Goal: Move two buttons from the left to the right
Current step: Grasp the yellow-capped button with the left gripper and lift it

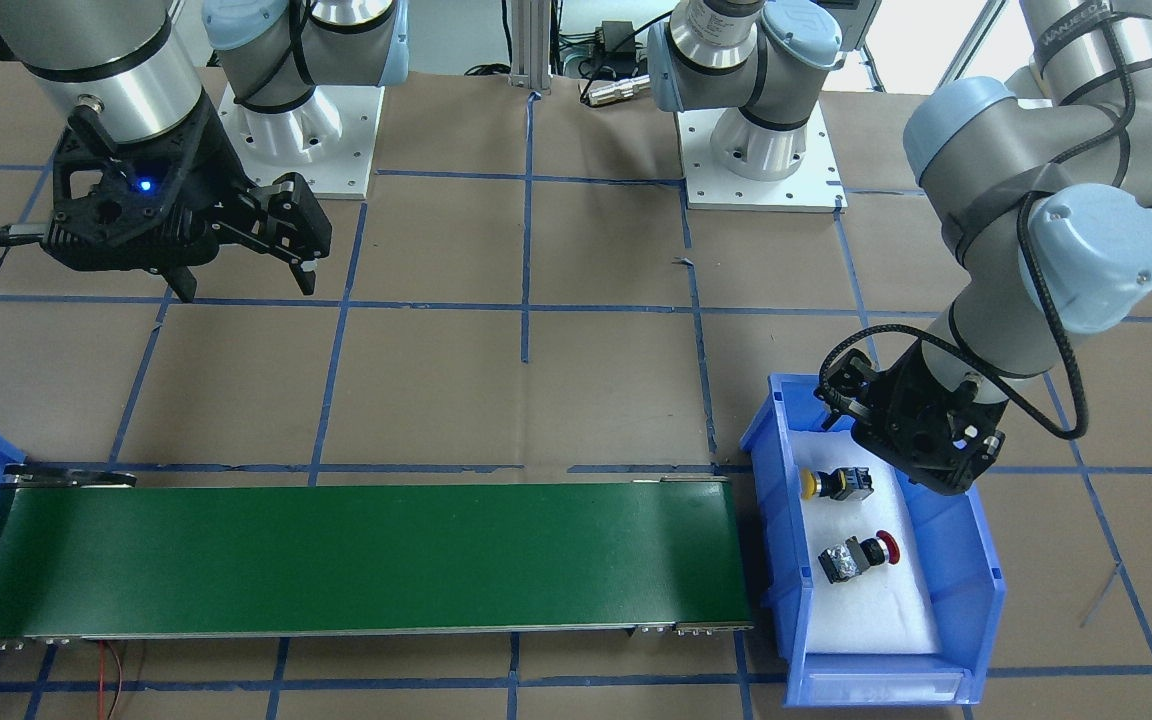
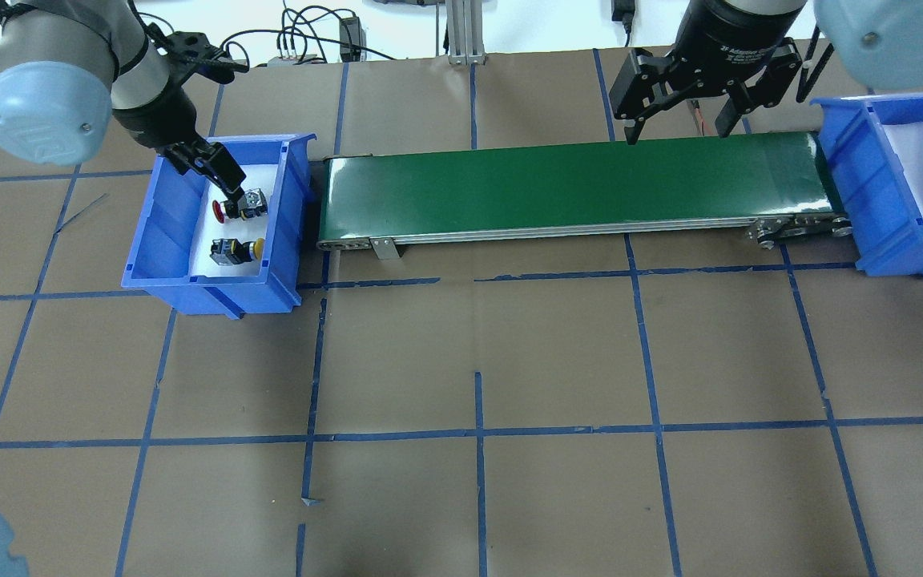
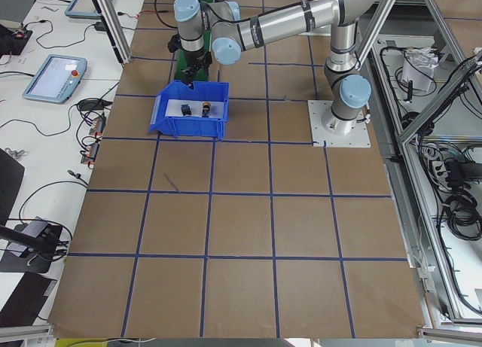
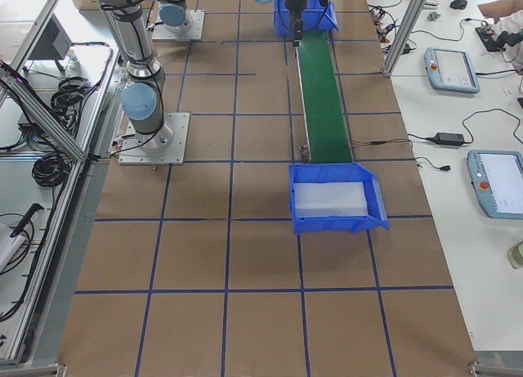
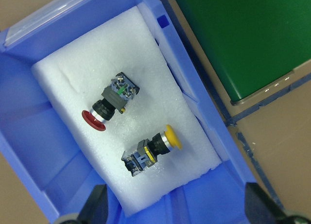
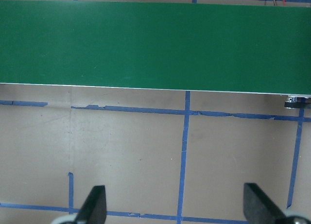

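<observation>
Two buttons lie on white foam inside the blue bin (image 2: 149, 240) on my left side. The red button (image 5: 104, 111) (image 2: 234, 208) (image 1: 863, 556) lies on its side, and the yellow button (image 5: 154, 148) (image 2: 237, 251) (image 1: 836, 484) lies beside it, apart from it. My left gripper (image 5: 177, 212) (image 2: 213, 175) hangs open above the bin's far end, touching neither button. My right gripper (image 2: 676, 130) (image 6: 177, 209) (image 1: 246, 280) hovers open and empty over the table beside the right half of the green conveyor belt (image 2: 574, 184).
A second blue bin (image 2: 870, 208) (image 4: 335, 199) with a bare white foam floor stands at the belt's right end. Brown paper with blue tape lines covers the table (image 2: 477, 361). A person's arm (image 4: 500, 7) and tablets lie on a side bench.
</observation>
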Robot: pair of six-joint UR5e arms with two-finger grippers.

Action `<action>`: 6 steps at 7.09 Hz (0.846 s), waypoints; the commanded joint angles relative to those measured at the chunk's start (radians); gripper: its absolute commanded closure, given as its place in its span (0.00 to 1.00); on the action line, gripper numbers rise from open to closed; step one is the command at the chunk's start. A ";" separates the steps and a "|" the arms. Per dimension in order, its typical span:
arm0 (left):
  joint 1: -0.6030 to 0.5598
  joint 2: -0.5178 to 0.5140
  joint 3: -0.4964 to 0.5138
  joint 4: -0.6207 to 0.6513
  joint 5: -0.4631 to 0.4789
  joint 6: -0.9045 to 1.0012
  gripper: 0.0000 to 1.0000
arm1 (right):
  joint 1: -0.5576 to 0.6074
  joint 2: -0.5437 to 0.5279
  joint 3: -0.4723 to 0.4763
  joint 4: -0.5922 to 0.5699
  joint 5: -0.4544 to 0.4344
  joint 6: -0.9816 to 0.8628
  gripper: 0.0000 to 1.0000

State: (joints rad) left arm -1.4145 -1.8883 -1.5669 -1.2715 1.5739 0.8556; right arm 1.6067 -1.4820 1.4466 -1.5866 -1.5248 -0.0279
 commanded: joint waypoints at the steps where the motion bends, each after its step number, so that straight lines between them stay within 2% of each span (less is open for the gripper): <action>1: 0.003 -0.081 -0.022 0.093 0.009 0.258 0.00 | -0.013 0.003 -0.002 0.002 0.000 -0.003 0.00; 3: 0.009 -0.124 -0.021 0.093 0.009 0.403 0.00 | -0.010 -0.003 -0.005 0.014 -0.002 -0.001 0.00; 5: 0.071 -0.143 -0.044 0.072 -0.005 0.495 0.00 | -0.011 -0.003 0.009 0.023 -0.008 -0.003 0.00; 6: 0.068 -0.147 -0.068 0.072 -0.006 0.499 0.04 | -0.008 -0.009 0.009 0.027 -0.005 -0.001 0.00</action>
State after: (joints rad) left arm -1.3541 -2.0286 -1.6098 -1.1929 1.5701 1.3316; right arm 1.5969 -1.4876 1.4540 -1.5649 -1.5300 -0.0298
